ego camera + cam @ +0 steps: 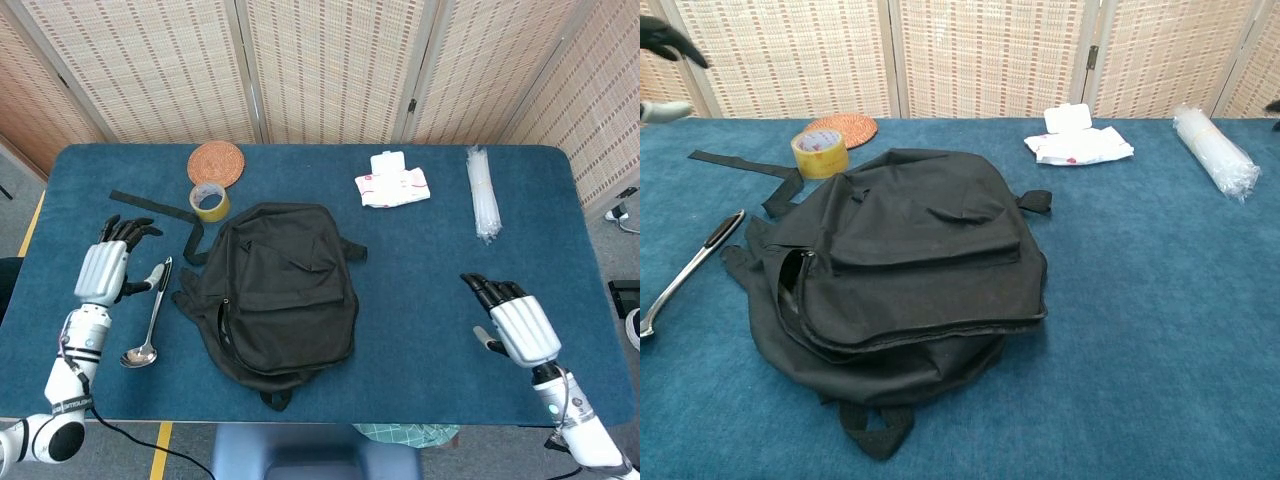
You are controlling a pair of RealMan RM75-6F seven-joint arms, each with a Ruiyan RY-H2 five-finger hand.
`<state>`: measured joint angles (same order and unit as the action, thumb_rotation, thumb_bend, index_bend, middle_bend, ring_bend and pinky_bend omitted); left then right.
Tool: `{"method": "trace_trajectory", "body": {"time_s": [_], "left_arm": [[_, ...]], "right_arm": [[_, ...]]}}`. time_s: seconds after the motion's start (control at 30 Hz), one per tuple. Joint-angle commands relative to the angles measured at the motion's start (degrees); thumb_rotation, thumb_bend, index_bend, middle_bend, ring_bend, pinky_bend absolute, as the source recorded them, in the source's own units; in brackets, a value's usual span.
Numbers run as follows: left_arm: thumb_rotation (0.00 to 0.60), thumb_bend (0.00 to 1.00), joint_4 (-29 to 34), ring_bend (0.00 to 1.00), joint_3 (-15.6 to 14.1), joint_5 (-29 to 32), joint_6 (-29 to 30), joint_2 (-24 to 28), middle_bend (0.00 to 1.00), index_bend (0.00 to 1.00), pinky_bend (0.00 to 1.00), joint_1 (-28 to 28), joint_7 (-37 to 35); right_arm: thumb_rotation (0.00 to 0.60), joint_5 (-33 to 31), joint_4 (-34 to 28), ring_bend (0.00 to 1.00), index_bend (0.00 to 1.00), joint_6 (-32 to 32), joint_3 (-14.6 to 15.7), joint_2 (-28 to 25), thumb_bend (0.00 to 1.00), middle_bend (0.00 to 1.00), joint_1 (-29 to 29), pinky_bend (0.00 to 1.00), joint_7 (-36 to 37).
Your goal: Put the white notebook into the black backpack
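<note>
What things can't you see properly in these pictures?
- White notebook: not visible in either view; the black backpack lies flat with its flap down, so what is inside cannot be told.
- Left hand: whole in the head view, but in the chest view only dark fingertips show at the left edge.
- Right hand: almost wholly cut off by the right edge in the chest view.
- Print on the white packet: too small to read.

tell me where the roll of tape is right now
In the head view the yellow tape roll sits on the far left part of the table, just in front of the round woven coaster and just beyond the black backpack, toward its far left corner.
</note>
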<state>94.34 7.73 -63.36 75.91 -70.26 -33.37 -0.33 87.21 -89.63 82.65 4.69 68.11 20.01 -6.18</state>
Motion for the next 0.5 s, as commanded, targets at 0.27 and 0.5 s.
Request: {"method": "trace_trajectory", "body": {"time_s": [0.27, 0.5], "left_arm": [[0.600, 0.40, -0.77, 0.14, -7.65, -7.58, 12.00, 1.22, 0.22, 0.29, 0.00, 13.55, -1.92], [0.600, 0.40, -0.38, 0.13, -10.36, -11.88, 18.82, 1.26, 0.21, 0.28, 0.00, 20.57, 1.48]], "right_arm": [[0.600, -6.47, -4.17, 0.11, 0.00, 5.52, -1.16, -5.84, 0.31, 0.00, -8.74, 0.08, 5.38], [0.600, -5.54, -2.94, 0.11, 0.00, 10.49, -1.57, -5.01, 0.31, 0.00, -13.76, 0.08, 6.33]]}}
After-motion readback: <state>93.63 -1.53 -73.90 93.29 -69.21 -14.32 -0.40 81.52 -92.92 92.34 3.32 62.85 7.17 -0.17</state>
